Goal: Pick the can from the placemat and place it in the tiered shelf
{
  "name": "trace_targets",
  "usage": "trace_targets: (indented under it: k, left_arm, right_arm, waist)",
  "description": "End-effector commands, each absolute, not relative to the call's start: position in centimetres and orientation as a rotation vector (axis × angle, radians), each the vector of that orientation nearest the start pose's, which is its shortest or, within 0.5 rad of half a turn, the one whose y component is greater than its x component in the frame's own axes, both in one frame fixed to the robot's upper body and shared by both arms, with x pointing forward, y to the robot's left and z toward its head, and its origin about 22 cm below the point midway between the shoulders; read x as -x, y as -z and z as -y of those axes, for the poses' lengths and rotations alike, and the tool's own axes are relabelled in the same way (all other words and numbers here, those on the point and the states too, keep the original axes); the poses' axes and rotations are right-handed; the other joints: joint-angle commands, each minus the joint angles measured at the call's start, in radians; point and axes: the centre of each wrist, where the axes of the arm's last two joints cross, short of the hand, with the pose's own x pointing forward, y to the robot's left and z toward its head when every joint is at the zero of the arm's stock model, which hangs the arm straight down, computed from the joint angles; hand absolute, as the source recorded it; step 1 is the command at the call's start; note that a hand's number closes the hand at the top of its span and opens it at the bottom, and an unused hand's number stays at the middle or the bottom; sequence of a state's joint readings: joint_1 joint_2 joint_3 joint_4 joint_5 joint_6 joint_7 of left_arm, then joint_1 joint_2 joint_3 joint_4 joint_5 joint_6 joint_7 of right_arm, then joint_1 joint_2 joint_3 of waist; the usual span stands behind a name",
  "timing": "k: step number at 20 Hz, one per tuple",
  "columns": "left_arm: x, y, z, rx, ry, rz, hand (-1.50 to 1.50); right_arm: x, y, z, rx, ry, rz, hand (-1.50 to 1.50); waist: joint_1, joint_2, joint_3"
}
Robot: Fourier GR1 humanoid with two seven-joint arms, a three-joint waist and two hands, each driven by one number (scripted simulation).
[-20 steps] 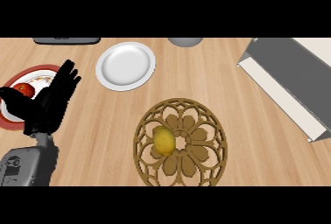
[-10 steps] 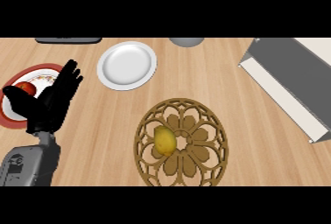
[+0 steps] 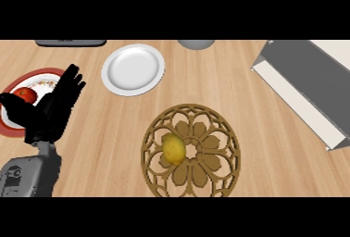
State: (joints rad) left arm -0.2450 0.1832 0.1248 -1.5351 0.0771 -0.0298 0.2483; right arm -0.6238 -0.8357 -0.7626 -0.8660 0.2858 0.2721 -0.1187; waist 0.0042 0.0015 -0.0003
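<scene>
Fingers (image 3: 70, 78) of the left hand (image 3: 49, 113) stay straight and open over the red-rimmed plate (image 3: 40, 71).

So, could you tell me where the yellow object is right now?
The yellow object sits left of centre on the round placemat, low in the head view, right of the left hand.

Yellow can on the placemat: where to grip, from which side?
Grip the yellow can round its middle, across its narrow width; it shows longer than wide, left of the placemat centre. Probably come from above on its right, the tiered shelf side. The left hand rests open at far left.
</scene>
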Motion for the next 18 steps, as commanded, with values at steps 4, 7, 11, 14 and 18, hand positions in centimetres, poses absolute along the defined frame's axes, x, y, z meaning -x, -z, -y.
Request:
trace_targets:
  k: [4,7,11,14,18]
  left_arm:
    - [-30.5,-7.1,-26.3,-0.077,0.056,1.538,0.00]
    - [-29.3,-6.4,-28.5,-0.098,0.060,1.544,0.00]
    - [-30.3,-6.7,-27.1,-0.096,0.056,1.532,0.00]
    - [-29.7,-6.2,-27.1,-0.081,0.063,1.539,0.00]
    - [-29.6,-6.2,-27.9,-0.096,0.030,1.532,0.00]
  right_arm:
    - [-22.7,-24.6,60.4,0.752,-0.008,1.597,-1.50]
    - [-18.8,-26.5,62.9,0.740,-0.011,1.633,-1.50]
    - [-15.5,-25.8,64.7,0.633,0.006,1.718,-1.50]
    - [-13.3,-26.1,65.6,0.617,-0.052,1.733,-1.50]
    - [-12.6,-25.1,65.6,0.631,-0.160,1.803,-1.50]
  waist:
    - [-0.004,0.002,0.002]
    - [-0.003,0.002,0.003]
    - [-0.013,0.003,0.005]
    - [-0.006,0.003,0.005]
    - [-0.011,0.001,0.005]
